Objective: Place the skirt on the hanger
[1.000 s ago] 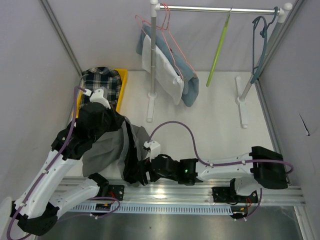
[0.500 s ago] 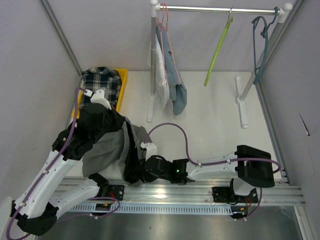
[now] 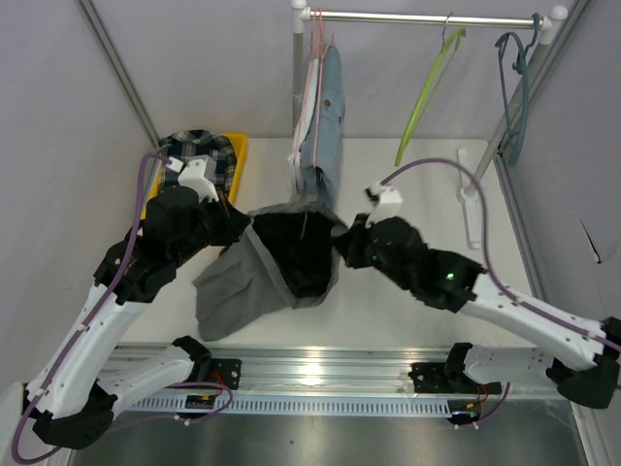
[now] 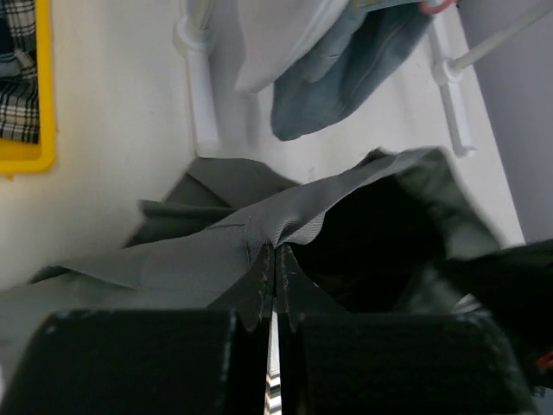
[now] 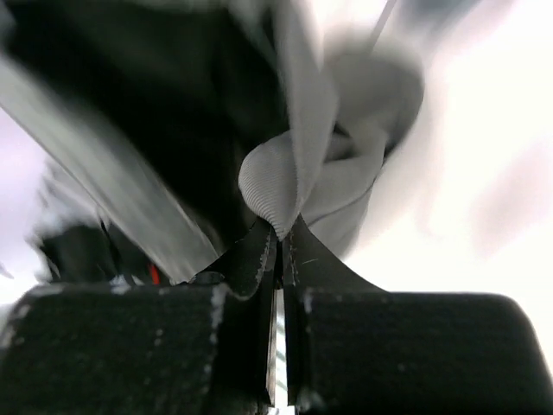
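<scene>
The grey skirt (image 3: 247,286) with its black lining hangs stretched open between both grippers above the table, the waist opening facing up. My left gripper (image 3: 243,225) is shut on the waistband's left side, and my right gripper (image 3: 344,243) is shut on its right side. In the left wrist view the gripper (image 4: 276,252) pinches the ribbed waistband of the skirt (image 4: 173,268). The right wrist view shows that gripper (image 5: 281,232) clamped on a fold of the skirt's band (image 5: 276,181). An empty green hanger (image 3: 432,83) and an empty blue hanger (image 3: 514,78) hang on the rail (image 3: 417,16).
A pink hanger (image 3: 315,44) carrying blue and white garments (image 3: 325,116) hangs at the rail's left end, just beyond the skirt. A yellow bin (image 3: 239,155) holding a plaid shirt (image 3: 199,155) sits at the far left. The rack's feet (image 3: 471,209) stand on the table.
My right gripper has shut on the skirt's waistband and moved up and right, spreading the skirt open. My left gripper rose with its side. The garments on the pink hanger swung.
</scene>
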`<state>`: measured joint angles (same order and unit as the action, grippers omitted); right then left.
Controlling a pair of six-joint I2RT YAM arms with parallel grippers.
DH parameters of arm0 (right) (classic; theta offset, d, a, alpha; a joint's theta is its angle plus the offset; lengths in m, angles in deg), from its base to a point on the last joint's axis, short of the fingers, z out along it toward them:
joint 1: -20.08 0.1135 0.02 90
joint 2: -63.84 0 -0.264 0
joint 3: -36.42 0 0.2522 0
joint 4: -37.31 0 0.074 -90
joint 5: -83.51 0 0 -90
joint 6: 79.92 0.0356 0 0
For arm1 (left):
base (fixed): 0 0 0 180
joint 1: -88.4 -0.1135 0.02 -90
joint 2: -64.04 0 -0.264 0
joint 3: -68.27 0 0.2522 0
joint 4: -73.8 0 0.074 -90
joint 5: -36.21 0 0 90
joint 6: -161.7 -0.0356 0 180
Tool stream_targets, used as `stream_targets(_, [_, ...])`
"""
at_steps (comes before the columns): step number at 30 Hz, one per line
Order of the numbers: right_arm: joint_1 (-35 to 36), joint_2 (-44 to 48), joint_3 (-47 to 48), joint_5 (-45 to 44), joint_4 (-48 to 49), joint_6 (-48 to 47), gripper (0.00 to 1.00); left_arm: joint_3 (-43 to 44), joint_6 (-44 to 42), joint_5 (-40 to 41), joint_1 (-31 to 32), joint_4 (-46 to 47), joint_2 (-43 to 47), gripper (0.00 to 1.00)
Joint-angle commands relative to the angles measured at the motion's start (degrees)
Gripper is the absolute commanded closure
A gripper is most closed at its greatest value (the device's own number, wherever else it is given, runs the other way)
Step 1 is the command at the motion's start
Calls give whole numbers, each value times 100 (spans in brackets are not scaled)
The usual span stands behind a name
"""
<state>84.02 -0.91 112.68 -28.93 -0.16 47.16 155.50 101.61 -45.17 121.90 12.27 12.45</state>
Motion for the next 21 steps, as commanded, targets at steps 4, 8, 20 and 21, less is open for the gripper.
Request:
stream_targets(4, [-900, 543, 1158, -174, -1565, -904, 100, 300, -179, -668, 43, 154, -228, 100])
stream_targets(8, [-989, 647, 1063, -270, -1813, -826, 100, -43, -257, -801, 43, 390, -351, 100])
stream_targets(20, [-1876, 947, -1247, 71, -1366, -131, 100, -1712, -30, -1644, -36, 1559, -1054, 100])
stream_targets(21, [-1981, 955, -1423, 203, -1226, -113, 100, -1853, -3, -1679, -36, 1673, -1107, 100])
